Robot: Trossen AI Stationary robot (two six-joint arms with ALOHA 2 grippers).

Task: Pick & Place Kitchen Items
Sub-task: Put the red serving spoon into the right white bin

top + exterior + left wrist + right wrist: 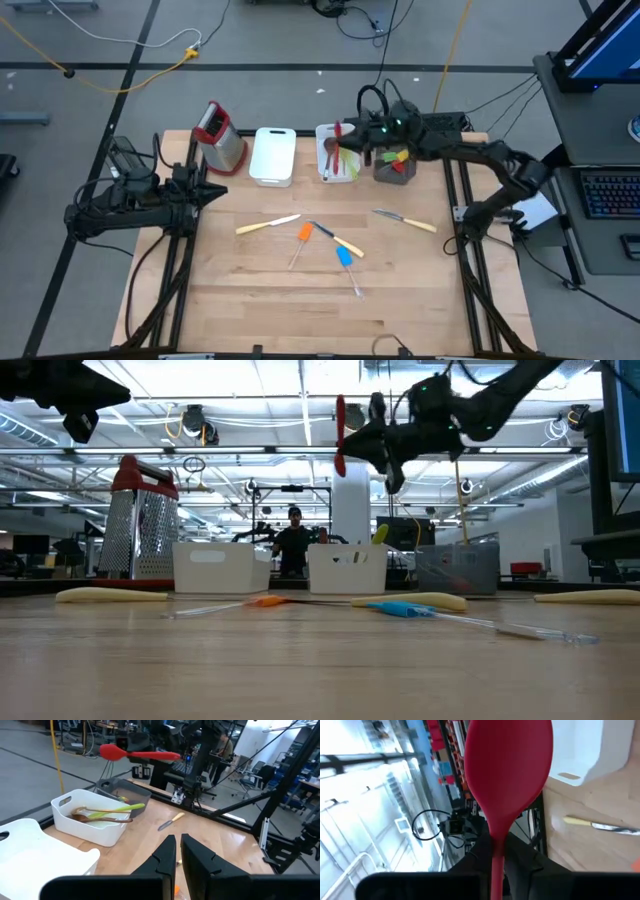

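Above the white bin [338, 170], red spoon [339, 133] in right claw [362, 133], horizontal.

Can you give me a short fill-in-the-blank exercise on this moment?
1. The right gripper is shut on a ____ spoon, held in the air.
2. The left gripper holds ____.
3. The box grater on the table has a ____ top.
4. The spatula lying nearest the table's front edge has a ____ head.

Missing words: red; nothing; red; blue
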